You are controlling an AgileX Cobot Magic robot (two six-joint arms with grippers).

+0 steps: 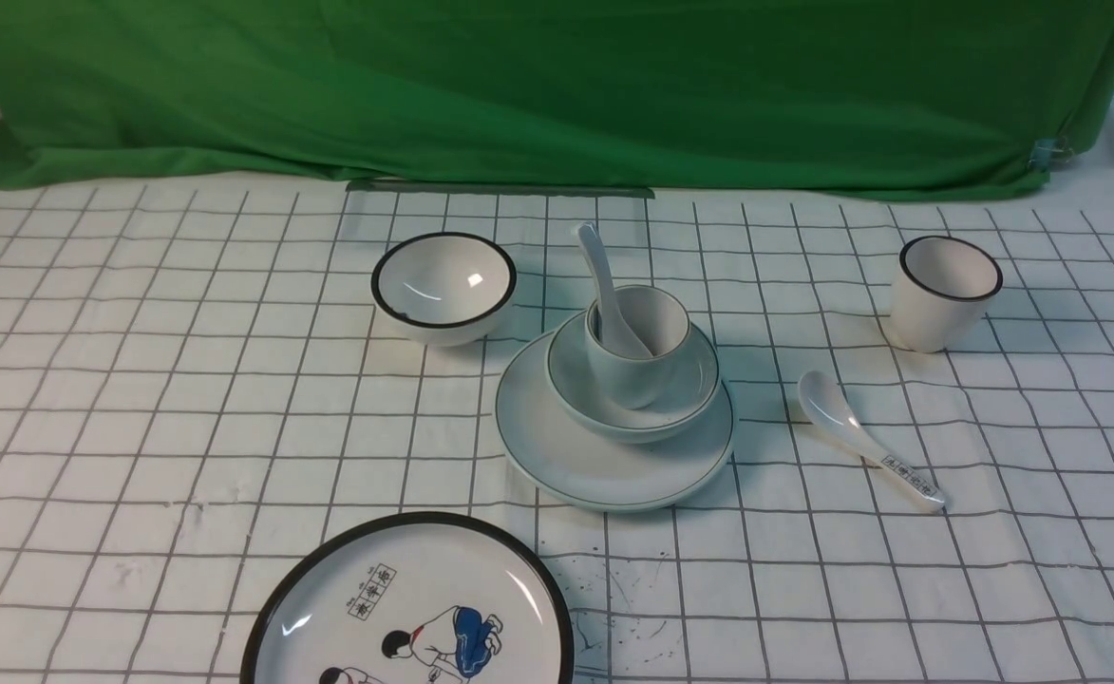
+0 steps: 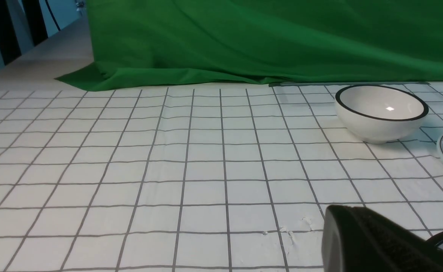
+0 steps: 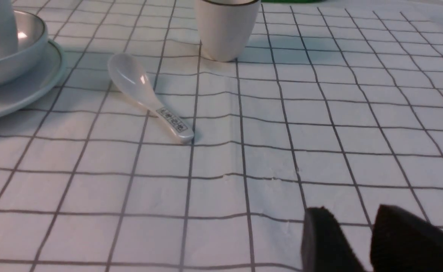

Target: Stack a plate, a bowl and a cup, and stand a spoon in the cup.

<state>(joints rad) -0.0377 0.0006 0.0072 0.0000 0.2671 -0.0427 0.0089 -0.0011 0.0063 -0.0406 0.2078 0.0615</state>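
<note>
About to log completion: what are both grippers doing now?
Left gripper: only one dark part shows; jaws closed, holding nothing.
Right gripper: jaws slightly apart, holding nothing.

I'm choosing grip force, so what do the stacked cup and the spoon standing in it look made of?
The cup looks like glazed ceramic, possibly melamine: smooth pale blue-green walls with a soft sheen. The spoon looks like glossy white ceramic or hard plastic, its handle shining evenly. Either way, both surfaces appear hard and slick.
</note>
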